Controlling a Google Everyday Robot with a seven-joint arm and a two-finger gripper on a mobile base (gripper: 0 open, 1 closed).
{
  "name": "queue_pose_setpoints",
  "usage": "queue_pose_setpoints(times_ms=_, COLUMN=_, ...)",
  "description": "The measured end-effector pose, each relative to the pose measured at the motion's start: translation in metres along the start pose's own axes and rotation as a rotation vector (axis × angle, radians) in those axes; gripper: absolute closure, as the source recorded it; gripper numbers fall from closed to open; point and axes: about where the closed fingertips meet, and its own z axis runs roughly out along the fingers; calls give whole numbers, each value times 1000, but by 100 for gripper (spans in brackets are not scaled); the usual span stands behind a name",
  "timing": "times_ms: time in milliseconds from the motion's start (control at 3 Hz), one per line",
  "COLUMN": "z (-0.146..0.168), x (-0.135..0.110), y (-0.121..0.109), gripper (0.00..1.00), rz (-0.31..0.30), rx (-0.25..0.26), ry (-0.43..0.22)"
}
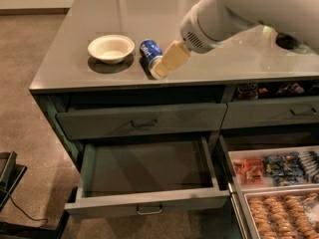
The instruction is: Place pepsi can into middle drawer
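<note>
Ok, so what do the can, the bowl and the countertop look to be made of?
Pepsi can: probably thin metal, going by its glossy blue printed skin.
Bowl: matte off-white, maybe paper or plastic; can't tell.
Countertop: smooth grey with mirror-like reflections, perhaps glass or polished stone.
The cream end effector is raised clear of the can's near end.

A single camera looks down from above the front of the counter (224,66), fairly near, facing the open middle drawer (149,168). The claw (164,67) sits mid-frame, raised clear of the pepsi can (148,48).
</note>
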Motion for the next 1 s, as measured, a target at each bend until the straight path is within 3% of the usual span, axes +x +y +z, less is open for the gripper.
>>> queue_pose_setpoints(times_ms=333, z=24, x=-25, y=10, gripper=0, rz=53, rx=3, ry=-46)
queue_pose_setpoints(times_ms=1000, z=60, x=-49, y=16, gripper=0, rz=125, rx=33, ry=-88)
